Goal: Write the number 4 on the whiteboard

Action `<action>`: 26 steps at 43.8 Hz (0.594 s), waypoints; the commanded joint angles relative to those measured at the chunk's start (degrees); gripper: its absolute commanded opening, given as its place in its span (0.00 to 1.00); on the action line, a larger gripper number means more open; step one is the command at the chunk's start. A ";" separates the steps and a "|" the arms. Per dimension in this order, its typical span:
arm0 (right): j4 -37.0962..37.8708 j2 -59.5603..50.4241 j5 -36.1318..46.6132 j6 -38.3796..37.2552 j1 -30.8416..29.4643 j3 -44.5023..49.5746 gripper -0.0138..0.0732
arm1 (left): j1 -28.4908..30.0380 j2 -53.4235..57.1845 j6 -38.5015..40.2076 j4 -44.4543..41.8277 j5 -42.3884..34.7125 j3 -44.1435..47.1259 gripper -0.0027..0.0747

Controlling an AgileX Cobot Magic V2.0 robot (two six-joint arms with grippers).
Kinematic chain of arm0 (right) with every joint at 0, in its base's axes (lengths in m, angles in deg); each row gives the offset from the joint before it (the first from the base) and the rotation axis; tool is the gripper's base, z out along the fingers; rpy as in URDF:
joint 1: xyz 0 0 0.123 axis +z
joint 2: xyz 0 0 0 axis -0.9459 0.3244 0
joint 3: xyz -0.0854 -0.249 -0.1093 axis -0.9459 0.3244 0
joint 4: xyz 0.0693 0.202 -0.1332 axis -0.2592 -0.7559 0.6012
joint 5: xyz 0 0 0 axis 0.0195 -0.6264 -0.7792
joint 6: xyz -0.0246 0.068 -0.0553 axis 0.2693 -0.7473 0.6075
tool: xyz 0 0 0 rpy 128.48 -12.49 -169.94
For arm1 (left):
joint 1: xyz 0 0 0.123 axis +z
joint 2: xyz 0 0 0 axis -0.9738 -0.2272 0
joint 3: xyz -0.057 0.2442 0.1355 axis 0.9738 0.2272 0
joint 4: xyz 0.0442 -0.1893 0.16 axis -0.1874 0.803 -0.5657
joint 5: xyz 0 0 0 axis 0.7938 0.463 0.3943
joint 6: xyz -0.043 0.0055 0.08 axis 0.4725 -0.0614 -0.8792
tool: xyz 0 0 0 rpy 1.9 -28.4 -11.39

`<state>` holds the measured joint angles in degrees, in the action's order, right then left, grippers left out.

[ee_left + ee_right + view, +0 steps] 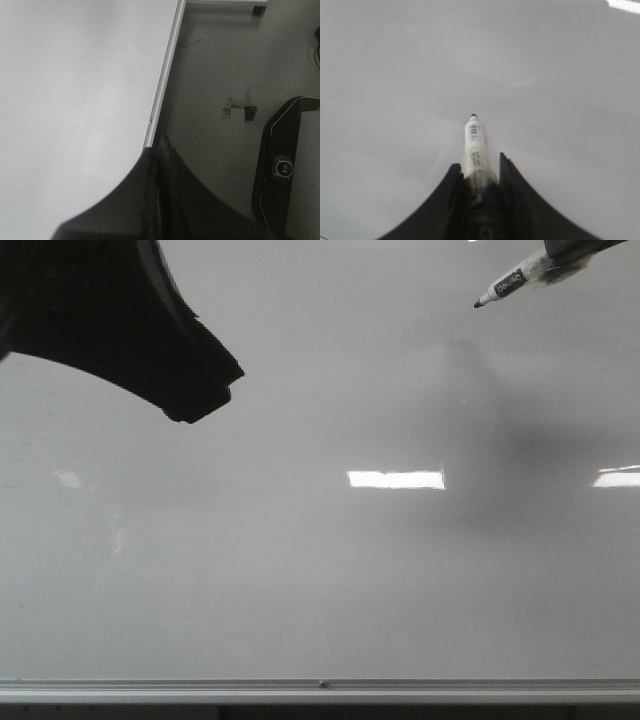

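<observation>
At the far left of the front view, the left gripper [190, 405] hangs in front of the whiteboard [300, 580] as a dark silhouette; whether its jaws are open or closed cannot be told, and nothing is seen in its hold. The board fills the view down to its silver bottom rail [320, 687], and its surface carries only light reflections: no marker line is visible, so the number 4 is judged not yet begun. At upper right, the right gripper [477, 172] has its jaws closed on one marker [505, 287], tip uncapped and pointing down-left, apparently clear of the board. The step in hand is judged to be the approach before the first stroke. The next move calls for bringing the tip into light contact with the board, then drawing the slanted stroke. Count: one whiteboard, one marker, two grippers, zero written strokes.
</observation>
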<state>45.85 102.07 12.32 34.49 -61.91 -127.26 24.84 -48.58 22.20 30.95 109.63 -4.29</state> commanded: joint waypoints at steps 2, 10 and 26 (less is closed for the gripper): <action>-1.14 0.42 5.15 0.25 0.03 -2.64 0.09 | 0.09 1.63 0.64 0.75 -3.22 -2.09 0.01; -1.14 2.22 5.61 0.25 0.03 -2.64 0.09 | 0.09 1.63 0.64 0.75 -3.22 -2.09 0.01; -1.08 3.72 1.58 1.16 0.03 -2.54 0.09 | 0.09 1.63 0.64 0.75 -3.22 -2.09 0.01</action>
<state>45.57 106.53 12.65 34.72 -61.91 -127.91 24.84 -48.58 22.20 30.95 109.53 -4.29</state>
